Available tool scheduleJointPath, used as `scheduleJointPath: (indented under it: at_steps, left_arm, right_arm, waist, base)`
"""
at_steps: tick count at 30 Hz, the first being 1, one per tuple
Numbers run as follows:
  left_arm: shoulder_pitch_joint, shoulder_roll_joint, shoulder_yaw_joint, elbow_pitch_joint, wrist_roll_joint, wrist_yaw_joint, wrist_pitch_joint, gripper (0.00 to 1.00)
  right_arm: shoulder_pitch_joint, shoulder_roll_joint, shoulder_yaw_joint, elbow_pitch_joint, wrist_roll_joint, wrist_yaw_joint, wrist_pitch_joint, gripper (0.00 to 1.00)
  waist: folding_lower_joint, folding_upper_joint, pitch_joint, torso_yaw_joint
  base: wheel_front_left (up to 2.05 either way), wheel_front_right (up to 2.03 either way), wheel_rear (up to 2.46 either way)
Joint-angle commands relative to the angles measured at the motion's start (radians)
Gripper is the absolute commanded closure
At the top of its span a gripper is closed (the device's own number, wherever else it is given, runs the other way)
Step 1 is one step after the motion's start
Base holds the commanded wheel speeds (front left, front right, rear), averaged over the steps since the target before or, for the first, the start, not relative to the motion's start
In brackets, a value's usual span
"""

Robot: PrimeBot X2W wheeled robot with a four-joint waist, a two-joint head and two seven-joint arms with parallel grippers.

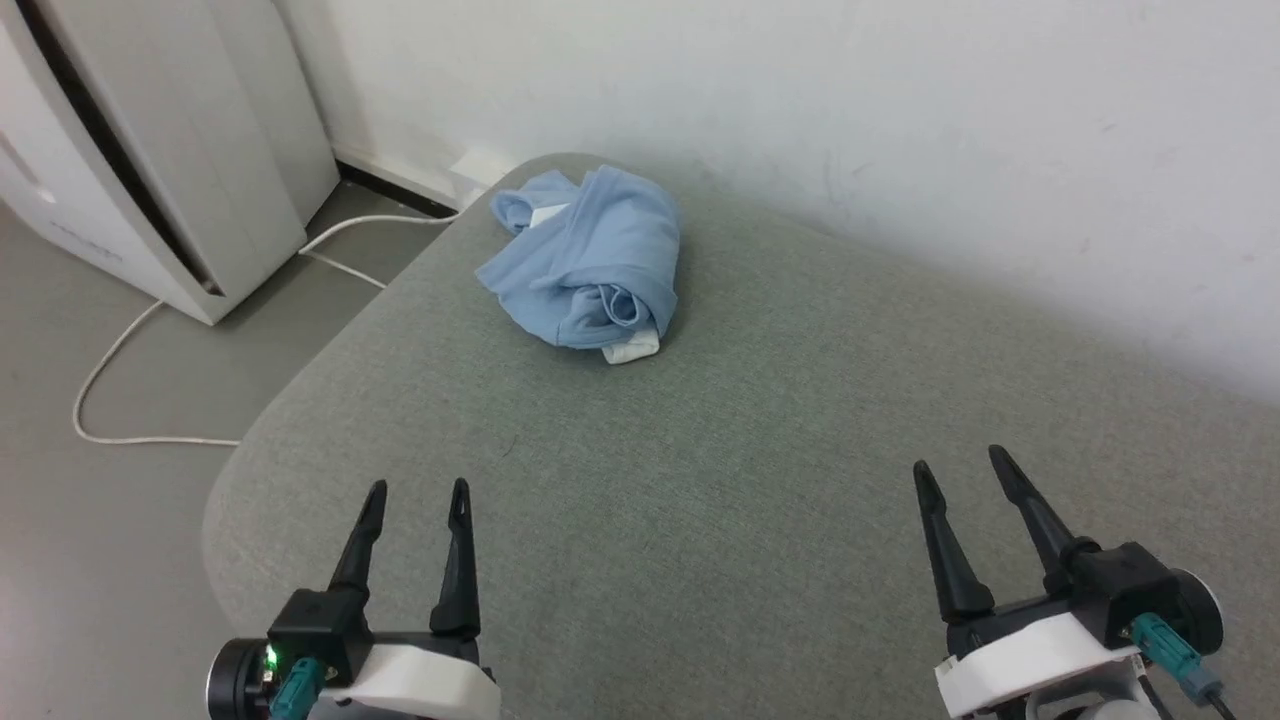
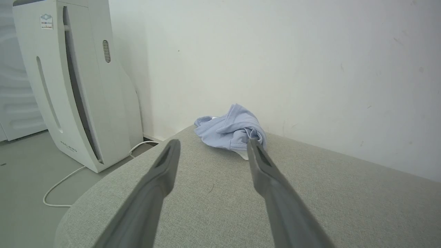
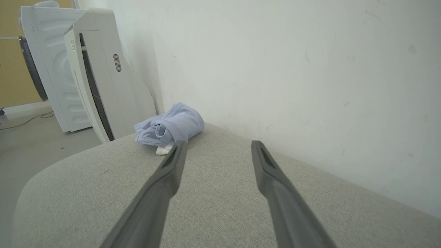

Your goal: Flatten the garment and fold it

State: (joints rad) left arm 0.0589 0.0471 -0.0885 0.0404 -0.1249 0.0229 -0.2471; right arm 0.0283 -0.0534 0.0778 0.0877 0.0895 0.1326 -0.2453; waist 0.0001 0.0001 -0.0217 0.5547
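Observation:
The garment (image 1: pixel 590 265) is a light blue shirt bunched into a crumpled heap with a bit of white trim showing, lying at the far left end of the grey-green cushioned surface (image 1: pixel 760 470), close to the wall. It also shows as a small heap ahead of the fingers in the left wrist view (image 2: pixel 231 129) and the right wrist view (image 3: pixel 168 127). My left gripper (image 1: pixel 417 490) hovers open over the near left of the surface, well short of the garment. My right gripper (image 1: pixel 960 462) is open at the near right, farther from it. Both hold nothing.
A white wall (image 1: pixel 850 120) runs along the far edge of the surface. A tall white appliance (image 1: pixel 150 150) stands on the floor at the left, with a white cable (image 1: pixel 130 360) trailing across the grey floor. The surface's rounded left corner drops off near my left gripper.

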Motion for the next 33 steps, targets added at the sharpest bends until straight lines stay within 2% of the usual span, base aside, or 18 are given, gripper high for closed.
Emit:
scheduleJointPath:
  at_steps: [1,11,15,19,23,27,33]
  left_arm:
    - [0.010,0.003,-0.006,-0.002,-0.009,0.009,-0.011,0.00]
    - [-0.018,0.003,0.007,0.003,-0.013,-0.007,-0.015,0.00]
    - [-0.060,0.003,0.021,0.027,-0.015,-0.030,-0.015,0.00]
    - [-0.150,0.013,0.014,0.113,-0.026,-0.061,-0.002,0.00]
    - [-0.306,0.058,0.024,0.200,-0.048,-0.092,0.078,0.00]
    - [-0.483,0.117,0.031,0.288,-0.079,-0.119,0.210,0.00]
    - [-0.733,0.240,0.013,0.455,-0.150,-0.149,0.421,0.00]
  right_arm:
    - [0.005,0.003,-0.001,0.004,0.005,-0.002,-0.013,0.00]
    - [-0.007,0.003,-0.001,-0.003,-0.019,-0.002,-0.016,0.00]
    - [-0.016,0.003,0.007,-0.017,-0.040,-0.002,-0.016,0.00]
    - [-0.033,0.003,0.016,-0.038,-0.073,-0.002,-0.016,0.00]
    - [-0.057,0.003,0.032,-0.062,-0.112,-0.002,-0.016,0.00]
    - [-0.081,-0.002,0.044,-0.092,-0.148,-0.002,-0.016,0.00]
    - [-0.124,-0.015,0.065,-0.150,-0.169,-0.002,-0.002,0.00]
  waist:
    - [-0.0001,-0.0001,0.007,0.011]
    - [-0.0001,-0.0001,0.057,-0.027]
    - [-0.0001,-0.0001,0.100,-0.062]
    - [-0.0001,-0.0001,0.159,-0.094]
    - [-0.0001,-0.0001,0.229,-0.138]
    - [-0.0001,-0.0001,0.302,-0.183]
    - [-0.0001,-0.0001,0.405,-0.262]
  base:
    - [0.00,0.00,0.00]
    - [0.00,0.00,0.00]
    - [0.00,0.00,0.00]
    - [0.00,0.00,0.00]
    - [0.00,0.00,0.00]
    - [0.00,0.00,0.00]
    - [0.00,0.00,0.00]
